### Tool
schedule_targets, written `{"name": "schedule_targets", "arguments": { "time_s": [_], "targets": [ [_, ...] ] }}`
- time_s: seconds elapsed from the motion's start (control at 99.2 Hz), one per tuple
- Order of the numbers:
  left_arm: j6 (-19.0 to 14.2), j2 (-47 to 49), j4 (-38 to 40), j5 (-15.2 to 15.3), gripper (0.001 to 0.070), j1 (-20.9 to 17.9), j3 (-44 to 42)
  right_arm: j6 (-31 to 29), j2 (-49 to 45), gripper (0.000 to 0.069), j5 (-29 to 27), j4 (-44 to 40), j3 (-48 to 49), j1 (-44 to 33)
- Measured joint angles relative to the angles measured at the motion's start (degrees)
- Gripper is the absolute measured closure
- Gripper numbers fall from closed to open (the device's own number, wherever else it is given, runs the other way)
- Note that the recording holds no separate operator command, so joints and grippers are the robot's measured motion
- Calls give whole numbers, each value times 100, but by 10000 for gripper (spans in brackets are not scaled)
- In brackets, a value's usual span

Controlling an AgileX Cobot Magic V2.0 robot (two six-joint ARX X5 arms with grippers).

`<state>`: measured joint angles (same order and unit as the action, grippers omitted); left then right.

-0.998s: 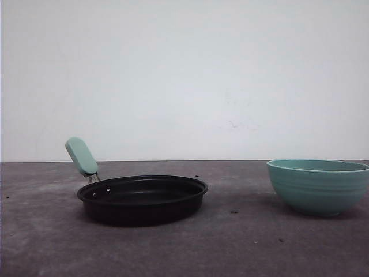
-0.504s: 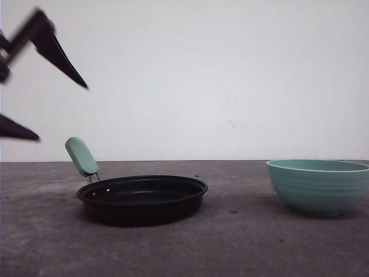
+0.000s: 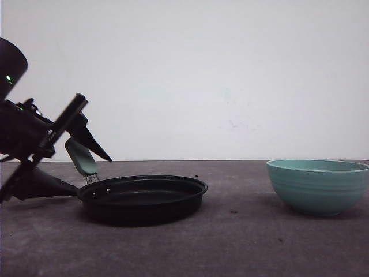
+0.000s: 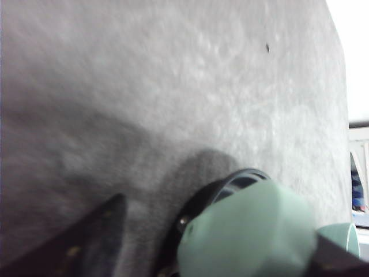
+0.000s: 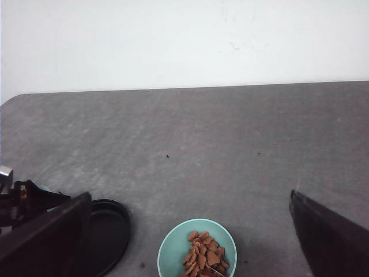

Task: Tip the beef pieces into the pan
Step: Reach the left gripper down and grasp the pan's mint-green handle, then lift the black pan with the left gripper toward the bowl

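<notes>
Where beef pieces (image 5: 203,254) fill bowl (image 5: 197,249), pan (image 3: 143,198) apart

Front view sits low at table level; both wrist views share the pan (image 3: 143,198) from above.

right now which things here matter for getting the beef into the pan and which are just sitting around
Part of the job:
- beef pieces
- teal bowl holding them
- black pan, empty
- pan handle
- left gripper, open around the handle
- right gripper, open above the bowl

Just there:
- dark crumbs on the grey table
</notes>
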<state>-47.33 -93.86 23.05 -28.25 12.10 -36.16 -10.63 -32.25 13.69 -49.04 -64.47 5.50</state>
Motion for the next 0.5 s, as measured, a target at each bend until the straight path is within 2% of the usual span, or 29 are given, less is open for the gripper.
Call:
{"name": "schedule_targets", "arguments": {
  "time_s": [0.05, 0.121, 0.161, 0.353, 0.504],
  "targets": [
    [-9, -9, 2, 11, 418, 33, 0, -2, 0, 7, -2, -11, 0, 0],
    [-2, -9, 114, 50, 579, 59, 0, -2, 0, 7, -15, -20, 0, 0],
    [42, -9, 146, 87, 626, 63, -2, 0, 0, 7, -17, -28, 0, 0],
    [98, 79, 234, 109, 652, 50, -9, 0, -2, 7, -133, -144, 0, 0],
    [170, 671, 55, -4, 652, 66, -9, 44, -269, 8, -299, -577, 2, 0]
  ]
}}
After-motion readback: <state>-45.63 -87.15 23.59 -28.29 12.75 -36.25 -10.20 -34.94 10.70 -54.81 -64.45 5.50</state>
